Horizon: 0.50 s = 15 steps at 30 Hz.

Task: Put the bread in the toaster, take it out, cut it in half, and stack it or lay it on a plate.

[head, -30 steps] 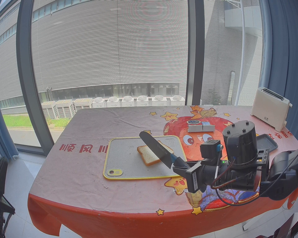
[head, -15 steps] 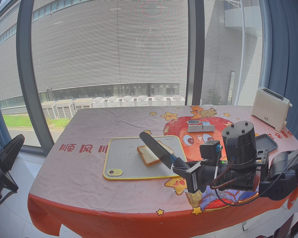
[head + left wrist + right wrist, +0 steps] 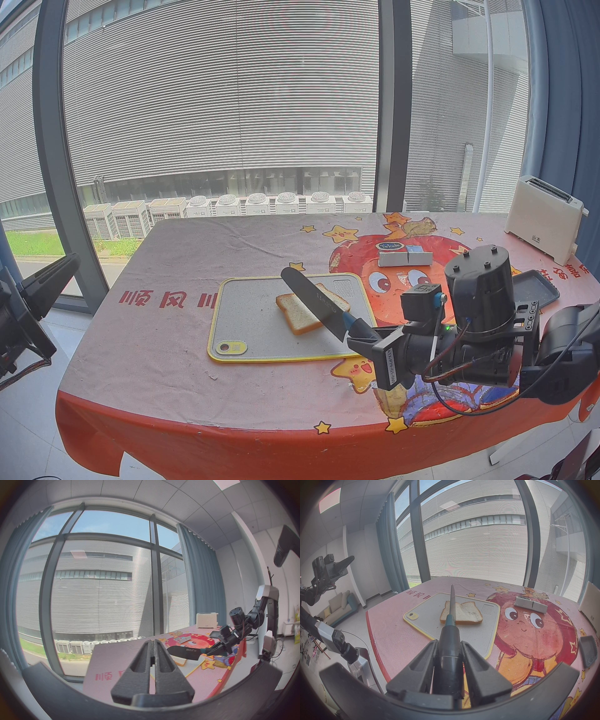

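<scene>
Lying on the cutting board (image 3: pixel 250 322), bread (image 3: pixel 295 314); right tool (image 3: pixel 449 643) grips knife (image 3: pixel 311 299).

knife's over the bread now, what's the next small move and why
Probably bring the left gripper in toward the bread to steady it, holding the knife still. The right gripper is shut on its handle, and the blade lies across the uncut slice on the cutting board, apparently raised above it.

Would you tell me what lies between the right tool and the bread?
Only the knife, gripped by the right tool, its blade over the bread, in the head view.
</scene>
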### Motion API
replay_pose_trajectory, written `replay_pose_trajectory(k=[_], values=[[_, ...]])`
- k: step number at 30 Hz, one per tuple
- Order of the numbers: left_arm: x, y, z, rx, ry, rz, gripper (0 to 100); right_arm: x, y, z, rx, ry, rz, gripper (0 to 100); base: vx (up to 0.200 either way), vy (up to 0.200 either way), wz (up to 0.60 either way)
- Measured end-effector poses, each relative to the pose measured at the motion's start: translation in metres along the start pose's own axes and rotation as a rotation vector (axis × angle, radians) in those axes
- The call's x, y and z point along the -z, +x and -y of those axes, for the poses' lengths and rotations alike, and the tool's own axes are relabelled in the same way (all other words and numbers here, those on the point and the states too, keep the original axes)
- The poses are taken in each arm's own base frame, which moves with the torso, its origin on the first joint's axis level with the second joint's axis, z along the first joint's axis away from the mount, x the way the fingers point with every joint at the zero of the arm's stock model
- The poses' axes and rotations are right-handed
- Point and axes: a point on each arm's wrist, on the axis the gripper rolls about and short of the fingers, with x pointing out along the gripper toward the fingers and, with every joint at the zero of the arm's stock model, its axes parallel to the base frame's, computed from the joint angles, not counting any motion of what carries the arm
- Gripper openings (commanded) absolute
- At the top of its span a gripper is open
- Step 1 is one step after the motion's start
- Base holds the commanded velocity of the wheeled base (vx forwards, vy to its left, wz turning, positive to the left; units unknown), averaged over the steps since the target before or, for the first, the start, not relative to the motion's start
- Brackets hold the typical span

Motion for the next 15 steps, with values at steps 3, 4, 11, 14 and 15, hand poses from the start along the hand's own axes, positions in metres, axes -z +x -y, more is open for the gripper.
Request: replay_pose_trajectory(k=[3,4,11,14,15], values=[[0.0,0.005,0.004,0.042,-0.039,-0.005,0,0.0,0.0,0.0,0.003,0.0,0.001,0,0.0,0.0,0.0],[-0.001,0.007,0.005,0.055,-0.049,-0.005,0,0.0,0.0,0.0,0.005,0.0,0.001,0,0.0,0.0,0.0],[-0.007,0.023,0.005,0.092,-0.067,-0.011,0,0.0,0.0,0.0,0.006,0.0,0.003,0,0.0,0.0,0.0],[-0.007,0.031,0.006,0.116,-0.072,-0.022,0,0.0,0.0,0.0,0.007,0.0,0.003,0,0.0,0.0,0.0],[-0.007,0.033,0.007,0.129,-0.074,-0.027,0,0.0,0.0,0.0,0.007,0.0,0.004,0,0.0,0.0,0.0]])
